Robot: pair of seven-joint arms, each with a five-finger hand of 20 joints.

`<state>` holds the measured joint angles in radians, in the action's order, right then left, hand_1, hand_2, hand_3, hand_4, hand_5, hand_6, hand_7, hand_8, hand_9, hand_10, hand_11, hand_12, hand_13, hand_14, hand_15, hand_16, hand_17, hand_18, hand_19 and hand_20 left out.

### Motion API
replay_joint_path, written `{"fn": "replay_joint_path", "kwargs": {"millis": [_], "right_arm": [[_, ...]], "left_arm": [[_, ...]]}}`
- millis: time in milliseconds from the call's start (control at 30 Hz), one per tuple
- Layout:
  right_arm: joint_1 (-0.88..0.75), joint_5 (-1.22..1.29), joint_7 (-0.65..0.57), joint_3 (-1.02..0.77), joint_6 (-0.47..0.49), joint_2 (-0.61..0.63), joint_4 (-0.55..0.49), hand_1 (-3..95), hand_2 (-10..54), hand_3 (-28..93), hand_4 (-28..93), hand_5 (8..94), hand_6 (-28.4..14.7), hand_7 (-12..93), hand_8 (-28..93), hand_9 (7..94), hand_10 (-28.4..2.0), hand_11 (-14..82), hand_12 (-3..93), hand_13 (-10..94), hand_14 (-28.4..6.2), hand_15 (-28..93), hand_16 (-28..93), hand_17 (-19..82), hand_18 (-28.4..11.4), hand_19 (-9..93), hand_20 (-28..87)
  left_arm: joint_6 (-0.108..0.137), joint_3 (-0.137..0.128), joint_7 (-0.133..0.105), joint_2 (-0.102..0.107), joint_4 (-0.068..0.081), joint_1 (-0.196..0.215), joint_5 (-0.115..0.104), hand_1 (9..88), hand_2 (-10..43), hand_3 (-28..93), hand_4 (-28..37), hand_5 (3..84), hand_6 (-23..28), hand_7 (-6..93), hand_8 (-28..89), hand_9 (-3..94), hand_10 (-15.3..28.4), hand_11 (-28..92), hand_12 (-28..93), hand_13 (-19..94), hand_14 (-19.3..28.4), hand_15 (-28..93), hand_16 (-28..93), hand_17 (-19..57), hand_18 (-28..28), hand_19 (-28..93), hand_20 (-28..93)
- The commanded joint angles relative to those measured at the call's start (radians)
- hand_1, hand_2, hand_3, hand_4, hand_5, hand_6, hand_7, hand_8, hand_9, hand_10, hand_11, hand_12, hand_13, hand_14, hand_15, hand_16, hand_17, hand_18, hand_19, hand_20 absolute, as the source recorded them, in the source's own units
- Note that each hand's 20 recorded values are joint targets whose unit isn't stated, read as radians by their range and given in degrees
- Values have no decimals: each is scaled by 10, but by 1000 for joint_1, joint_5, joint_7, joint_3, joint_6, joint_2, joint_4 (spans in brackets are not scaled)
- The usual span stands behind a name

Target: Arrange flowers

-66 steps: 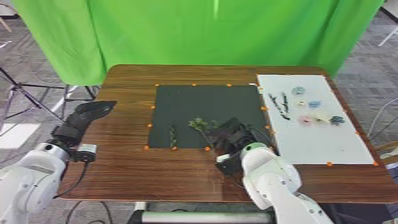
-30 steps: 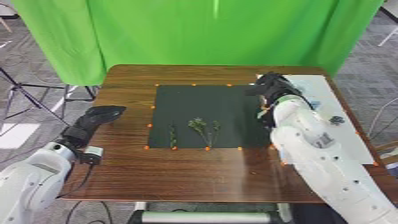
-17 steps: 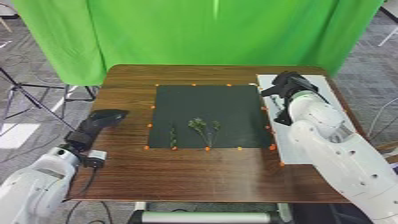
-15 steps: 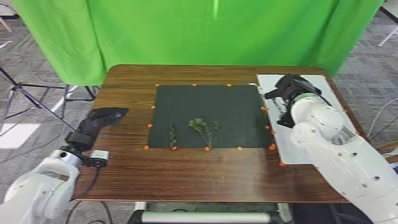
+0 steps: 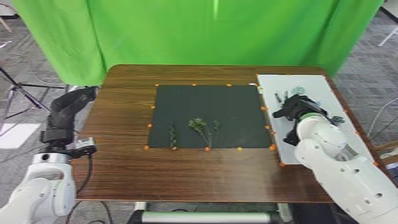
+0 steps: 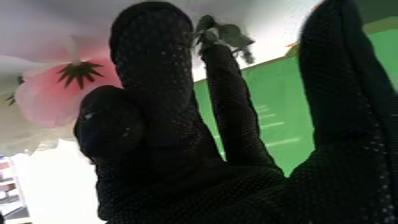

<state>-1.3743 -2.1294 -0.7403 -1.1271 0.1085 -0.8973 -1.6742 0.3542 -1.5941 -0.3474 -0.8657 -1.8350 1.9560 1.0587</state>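
My right hand is low over the white board at the table's right, its fingers spread and relaxed. Past its far edge show dark stems and a pale blue-green flower; a dark bluish flower lies beside it. In the right wrist view, my right hand has straight fingers, with a pink flower near them and green leaves behind a fingertip. Three green sprigs rest on the dark mat, a leafy one in the middle. My left hand is raised at the left edge, open.
The brown table surrounds the mat and board. Orange markers line their edges. A green curtain hangs behind the table. A tripod stands on the floor at the left.
My right hand went from the mat to the board's far part, then came nearer along the board, uncovering the far stems and flower. A sprig now lies near the mat's middle. My left hand swung outward.
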Motion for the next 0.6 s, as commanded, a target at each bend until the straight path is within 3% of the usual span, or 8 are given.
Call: {"fn": "replay_joint_path", "kwargs": {"millis": [33, 133, 300, 600], "right_arm": [[-69, -30, -1, 41, -124, -12, 36, 458, -95, 585, -148, 578, -9, 134, -65, 657, -172, 105, 187, 894, -46, 512, 302, 638, -93, 929, 373], [-78, -43, 16, 58, -177, -15, 48, 529, -95, 574, -167, 623, -1, 160, -50, 758, -152, 166, 203, 908, -37, 534, 303, 654, -89, 932, 414], [-88, -58, 45, 79, -244, -24, 66, 670, -95, 436, -136, 709, -6, 170, 93, 900, -125, 156, 337, 936, -24, 545, 306, 685, -80, 932, 444], [-58, -12, 100, 88, -402, 14, 9, 709, -95, 440, -102, 799, -16, 229, 97, 931, -103, 273, 338, 937, -9, 607, 252, 721, -69, 932, 461]], "left_arm": [[-17, -2, 18, -17, -8, 19, 17, 284, 2, 674, -216, 463, 51, 173, -87, 416, 133, 214, 92, 332, 147, 89, -12, 55, 84, 38, 124], [-17, -3, 25, -20, -11, 20, 19, 283, 1, 674, -216, 463, 50, 174, -87, 416, 133, 215, 93, 332, 147, 89, -13, 54, 84, 38, 124], [-22, -4, 29, -24, -10, 19, 16, 282, 1, 673, -216, 460, 50, 172, -87, 414, 133, 212, 92, 331, 147, 89, -12, 52, 84, 36, 123], [-28, -13, 45, -20, -18, 25, 14, 283, 2, 669, -214, 459, 51, 167, -85, 412, 132, 211, 94, 330, 148, 88, -12, 51, 84, 36, 123]]}}
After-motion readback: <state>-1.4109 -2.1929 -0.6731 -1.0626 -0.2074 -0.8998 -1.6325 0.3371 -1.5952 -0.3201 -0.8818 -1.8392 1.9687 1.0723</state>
